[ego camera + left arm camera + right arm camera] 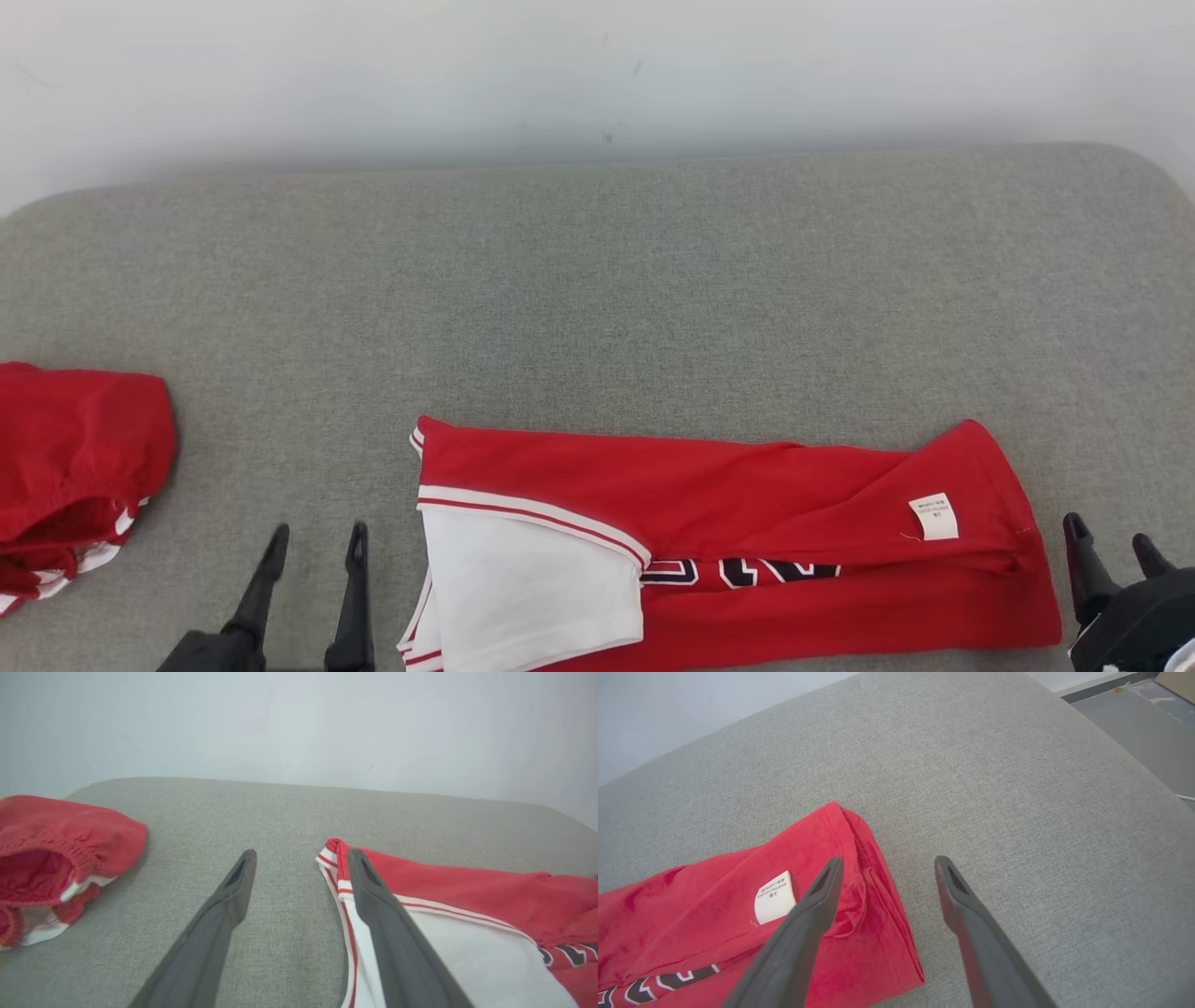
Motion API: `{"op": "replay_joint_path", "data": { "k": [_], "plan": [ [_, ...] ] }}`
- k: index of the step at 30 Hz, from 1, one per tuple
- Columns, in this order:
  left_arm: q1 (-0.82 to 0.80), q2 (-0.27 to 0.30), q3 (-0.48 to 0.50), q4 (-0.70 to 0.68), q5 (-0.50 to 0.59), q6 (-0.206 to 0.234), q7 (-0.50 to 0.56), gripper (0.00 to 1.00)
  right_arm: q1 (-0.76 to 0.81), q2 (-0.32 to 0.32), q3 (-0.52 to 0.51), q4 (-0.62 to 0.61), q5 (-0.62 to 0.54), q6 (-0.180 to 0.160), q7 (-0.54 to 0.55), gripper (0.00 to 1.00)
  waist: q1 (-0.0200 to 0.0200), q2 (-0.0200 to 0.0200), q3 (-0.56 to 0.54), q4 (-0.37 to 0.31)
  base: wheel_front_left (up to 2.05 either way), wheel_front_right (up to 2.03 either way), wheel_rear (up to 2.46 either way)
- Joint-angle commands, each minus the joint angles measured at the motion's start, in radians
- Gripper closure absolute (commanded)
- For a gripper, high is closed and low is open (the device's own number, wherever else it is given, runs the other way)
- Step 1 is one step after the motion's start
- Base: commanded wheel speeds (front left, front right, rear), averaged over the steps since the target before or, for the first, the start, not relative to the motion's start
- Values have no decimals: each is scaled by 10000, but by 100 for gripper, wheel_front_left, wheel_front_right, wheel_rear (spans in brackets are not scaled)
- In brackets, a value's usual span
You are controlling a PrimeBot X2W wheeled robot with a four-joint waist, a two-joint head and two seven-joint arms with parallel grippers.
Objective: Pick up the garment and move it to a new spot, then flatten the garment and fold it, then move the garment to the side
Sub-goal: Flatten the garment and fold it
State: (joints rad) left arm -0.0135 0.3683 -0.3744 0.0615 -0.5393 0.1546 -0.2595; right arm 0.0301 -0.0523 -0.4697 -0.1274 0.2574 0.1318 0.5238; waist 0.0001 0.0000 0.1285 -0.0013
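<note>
1. Support: an upholstered surface (597, 299) of grey, fine-grained woven fabric with rounded far corners. A pale, smooth wall (597, 65) stands behind it.
2. Work item: the garment (747, 476), a red jersey of soft matte cloth, lies folded into a long flat band along the near edge of the surface. Its top layer shows shallow creases.
3. Band detail:
   - Left end: a white panel (523, 579) bordered by red-and-white striped trim.
   - Middle: dark lettering (738, 571) outlined in white, partly covered by the folded-over layer.
   - Right end: a small rectangular white care label (934, 516); its print is too small to read.
4. Secondary item: a second red garment (75, 467), bunched, with a gathered elastic opening and white trim, lies well apart to the left.
5. Left gripper (317, 532): jaws apart, holding nothing. It sits just beside the band's left end. In the left wrist view, one finger overlaps the striped edge; contact cannot be determined.
6. Right gripper (1109, 532): jaws apart, holding nothing. It sits just beside the band's right end. In the right wrist view, one finger crosses the stitched red hem near the care label, and the other lies over bare upholstery.
7. The garment lies between the two grippers.
</note>
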Motion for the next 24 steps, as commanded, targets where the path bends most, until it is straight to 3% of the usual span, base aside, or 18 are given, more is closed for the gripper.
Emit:
{"op": "replay_joint_path", "data": {
  "k": [1,5,12,24],
  "plan": [
    [-145,-200,207,-135,333,76,-53,0,-70,36,50,65,-68,-25,47,0,-1,0,-63,49,0,0,0],
    [-38,-861,855,-530,1385,-64,-51,0,-247,39,252,492,-315,-25,367,0,-1,0,-126,54,0,0,0],
    [202,-1792,1841,-597,2331,-856,-56,0,-900,36,577,1345,-902,-25,1047,0,-1,0,-61,-1,0,0,0],
    [-125,-2445,2617,-348,3286,-1804,-57,0,-2153,-271,358,2275,-2300,-26,2086,0,-1,0,774,294,0,0,0]
  ]
}}
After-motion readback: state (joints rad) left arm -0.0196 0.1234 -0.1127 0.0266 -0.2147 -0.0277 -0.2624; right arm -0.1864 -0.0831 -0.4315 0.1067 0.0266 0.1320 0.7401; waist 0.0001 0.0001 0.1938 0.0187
